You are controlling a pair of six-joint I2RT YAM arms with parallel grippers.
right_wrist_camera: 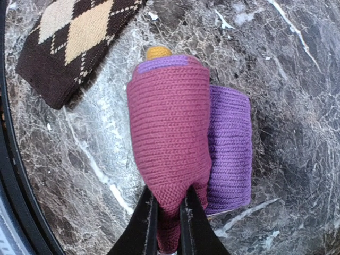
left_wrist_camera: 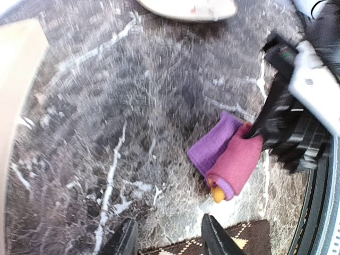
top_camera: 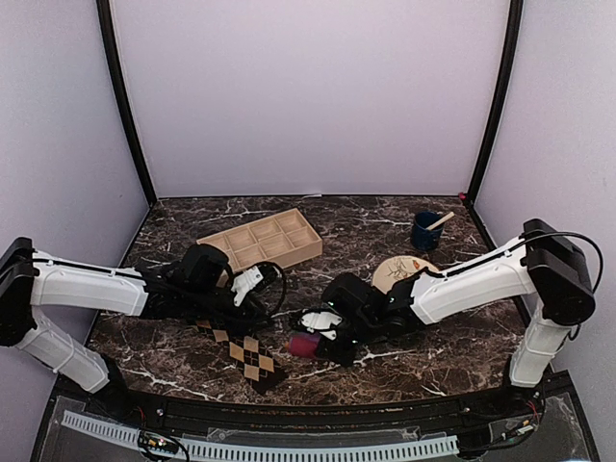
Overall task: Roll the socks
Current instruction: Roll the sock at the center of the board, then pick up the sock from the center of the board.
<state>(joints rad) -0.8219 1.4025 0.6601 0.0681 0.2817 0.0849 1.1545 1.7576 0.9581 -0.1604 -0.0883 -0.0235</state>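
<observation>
A rolled magenta sock point(right_wrist_camera: 170, 138) with a purple band and yellow toe lies on the marble, a purple cuff part point(right_wrist_camera: 229, 149) beside it. It also shows in the top view point(top_camera: 306, 345) and the left wrist view point(left_wrist_camera: 236, 164). My right gripper point(right_wrist_camera: 168, 210) is shut on the magenta sock's near end. A brown argyle sock point(top_camera: 252, 359) lies flat to the left, also in the right wrist view point(right_wrist_camera: 69, 37) and the left wrist view point(left_wrist_camera: 234, 241). My left gripper point(left_wrist_camera: 167, 236) is open and empty, just above the argyle sock's edge.
A wooden compartment tray point(top_camera: 262, 240) stands at the back left. A blue cup with a stick point(top_camera: 424, 231) and a round wooden plate point(top_camera: 400, 271) are at the back right. The table's black front edge point(top_camera: 308, 404) is close below the socks.
</observation>
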